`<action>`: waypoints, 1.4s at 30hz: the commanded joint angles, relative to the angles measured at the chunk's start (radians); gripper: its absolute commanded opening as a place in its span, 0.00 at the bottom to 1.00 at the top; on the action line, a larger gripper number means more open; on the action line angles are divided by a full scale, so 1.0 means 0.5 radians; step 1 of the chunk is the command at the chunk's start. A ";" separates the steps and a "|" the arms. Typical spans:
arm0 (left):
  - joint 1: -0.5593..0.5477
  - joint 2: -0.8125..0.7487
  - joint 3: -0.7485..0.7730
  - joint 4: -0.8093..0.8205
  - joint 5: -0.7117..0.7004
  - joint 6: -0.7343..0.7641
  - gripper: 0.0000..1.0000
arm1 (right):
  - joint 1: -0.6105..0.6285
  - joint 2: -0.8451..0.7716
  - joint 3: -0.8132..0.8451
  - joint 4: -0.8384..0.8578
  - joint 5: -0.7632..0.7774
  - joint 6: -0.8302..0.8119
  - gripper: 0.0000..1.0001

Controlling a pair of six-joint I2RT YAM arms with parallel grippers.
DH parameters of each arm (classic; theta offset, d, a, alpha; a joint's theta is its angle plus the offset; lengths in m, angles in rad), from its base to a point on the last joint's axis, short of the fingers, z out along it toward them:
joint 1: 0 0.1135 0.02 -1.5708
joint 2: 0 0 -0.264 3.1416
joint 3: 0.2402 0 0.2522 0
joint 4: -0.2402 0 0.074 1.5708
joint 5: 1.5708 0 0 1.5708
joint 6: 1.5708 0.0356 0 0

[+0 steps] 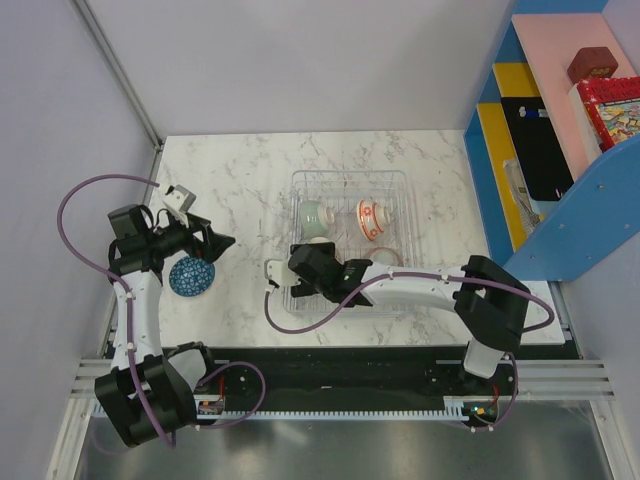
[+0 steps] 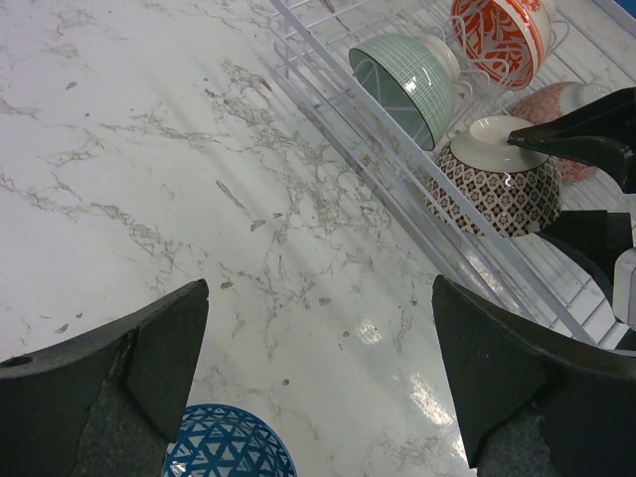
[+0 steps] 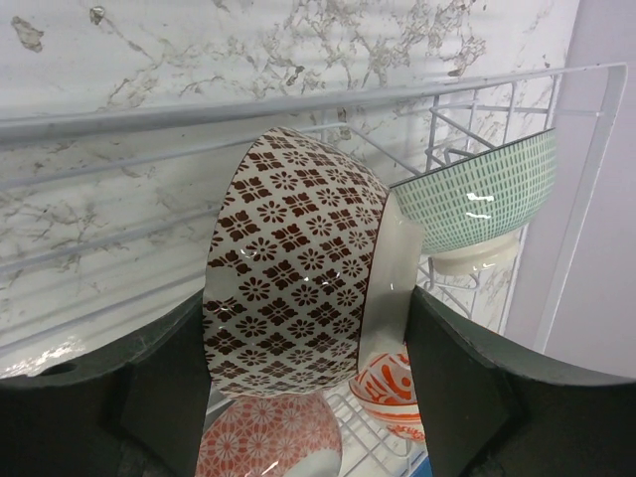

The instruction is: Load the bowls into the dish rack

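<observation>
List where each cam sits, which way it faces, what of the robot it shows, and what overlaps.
Top external: above and behind the bases, looking down on the marble table. It shows both arms, the left gripper, the right gripper and the dish rack.
Left wrist: low over the table, looking past its spread fingers toward the rack, with the blue bowl at the bottom edge.
Right wrist: low in the rack, facing its wire rim and the marble beyond. Its fingers flank the brown-patterned bowl.
Shared: both wrist views show that bowl and the green bowl.

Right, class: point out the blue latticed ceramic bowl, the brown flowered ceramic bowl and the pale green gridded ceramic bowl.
blue latticed bowl (image 1: 191, 277): top external, patterned surface.
brown flowered bowl (image 3: 293, 288): right wrist, patterned side.
pale green gridded bowl (image 2: 412, 84): left wrist, outer wall.
</observation>
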 commanded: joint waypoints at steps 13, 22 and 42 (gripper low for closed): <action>0.020 -0.010 -0.017 0.059 0.085 -0.028 1.00 | 0.015 0.157 0.075 0.011 -0.009 0.012 0.94; 0.027 -0.007 -0.017 0.059 0.088 -0.028 1.00 | 0.021 0.056 0.130 -0.209 -0.205 0.046 0.98; 0.033 -0.029 -0.023 0.056 0.100 -0.034 1.00 | -0.009 0.083 0.222 -0.379 -0.374 0.101 0.98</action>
